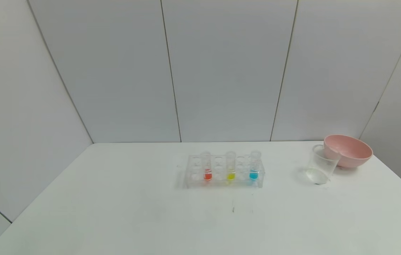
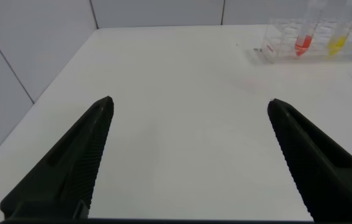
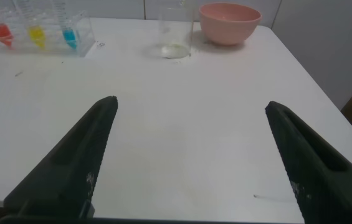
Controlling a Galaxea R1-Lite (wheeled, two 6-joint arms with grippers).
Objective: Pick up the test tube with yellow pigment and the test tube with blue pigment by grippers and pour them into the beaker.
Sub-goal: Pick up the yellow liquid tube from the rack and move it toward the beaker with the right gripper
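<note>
Three tubes (image 1: 230, 166), one beaker (image 1: 321, 163), one bowl (image 1: 349, 150); both grippers' fingers (image 2: 76, 162) spread wide, empty.

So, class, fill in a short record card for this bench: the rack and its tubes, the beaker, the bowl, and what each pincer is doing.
rack: clear rack near the table's middle
tubes, robot's left to right: orange-red tube, yellow tube, blue tube, all upright in the rack
beaker: clear beaker, right of the rack, no coloured liquid visible
bowl: pink bowl, just behind the beaker
left pincer: left pincer open, above bare table, holding nothing
right pincer: right pincer open, above bare table, holding nothing
</note>
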